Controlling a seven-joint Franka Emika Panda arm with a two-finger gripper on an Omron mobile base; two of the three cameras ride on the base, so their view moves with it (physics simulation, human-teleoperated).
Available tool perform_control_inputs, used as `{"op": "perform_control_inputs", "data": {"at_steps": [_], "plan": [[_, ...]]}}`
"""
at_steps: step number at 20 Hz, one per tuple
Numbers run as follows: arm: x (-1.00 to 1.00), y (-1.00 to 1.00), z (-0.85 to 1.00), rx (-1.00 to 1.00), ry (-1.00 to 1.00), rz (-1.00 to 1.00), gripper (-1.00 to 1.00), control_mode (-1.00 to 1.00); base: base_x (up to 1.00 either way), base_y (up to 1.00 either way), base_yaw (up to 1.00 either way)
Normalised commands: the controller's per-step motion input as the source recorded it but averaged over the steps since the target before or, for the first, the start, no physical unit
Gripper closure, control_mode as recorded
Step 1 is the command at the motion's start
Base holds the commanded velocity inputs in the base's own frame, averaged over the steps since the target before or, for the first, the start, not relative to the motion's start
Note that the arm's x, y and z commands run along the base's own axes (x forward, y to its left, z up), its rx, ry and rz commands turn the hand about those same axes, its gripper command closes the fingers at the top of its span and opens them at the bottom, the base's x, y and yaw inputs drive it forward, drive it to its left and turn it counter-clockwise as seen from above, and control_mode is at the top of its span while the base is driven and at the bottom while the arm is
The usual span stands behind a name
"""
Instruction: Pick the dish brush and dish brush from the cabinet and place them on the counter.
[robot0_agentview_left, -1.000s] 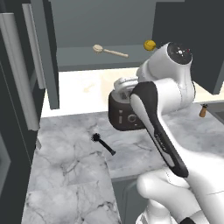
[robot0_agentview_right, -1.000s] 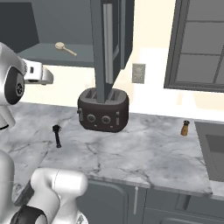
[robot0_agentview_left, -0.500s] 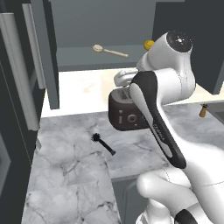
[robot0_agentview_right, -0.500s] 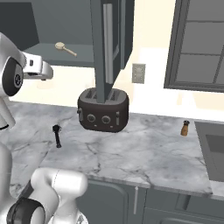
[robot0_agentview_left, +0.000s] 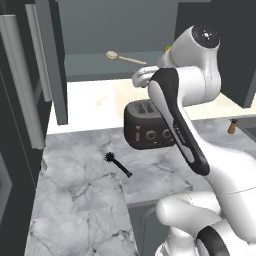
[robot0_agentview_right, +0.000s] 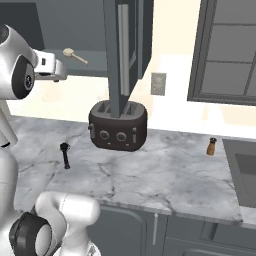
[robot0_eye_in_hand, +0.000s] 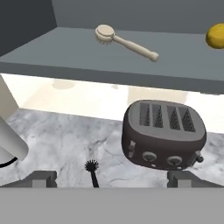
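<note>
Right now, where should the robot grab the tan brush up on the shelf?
Probably around the middle of the cream-tan dish brush, on its slim straight handle. It lies flat on the grey shelf of the cabinet with its round head to one end, and the yellow ball sits apart from it. The open gripper could come in from the front, fingers either side of the handle.

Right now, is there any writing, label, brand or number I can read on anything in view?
None is readable.
Toaster: two plain round knobs on its front, no markings to make out.
Cream brush and black brush: no print.
Wall plate behind the toaster: blank.
Small brown bottle on the counter: too small to tell.
</note>
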Motion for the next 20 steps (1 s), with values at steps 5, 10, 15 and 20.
{"op": "perform_control_inputs", "data": {"at_steps": [5,10,15,20], "plan": [[0.42,-0.09,0.14,0.00,-0.03,0.00,-1.00,-1.00,0.00,0.00,0.00],[0.52,-0.09,0.15,0.00,-0.02,0.01,-1.00,-1.00,0.00,0.00,0.00],[0.55,-0.06,0.14,0.00,-0.02,0.01,-1.00,-1.00,0.00,0.00,0.00],[0.57,-0.02,0.09,0.00,-0.02,0.02,-1.00,-1.00,0.00,0.00,0.00]]}}
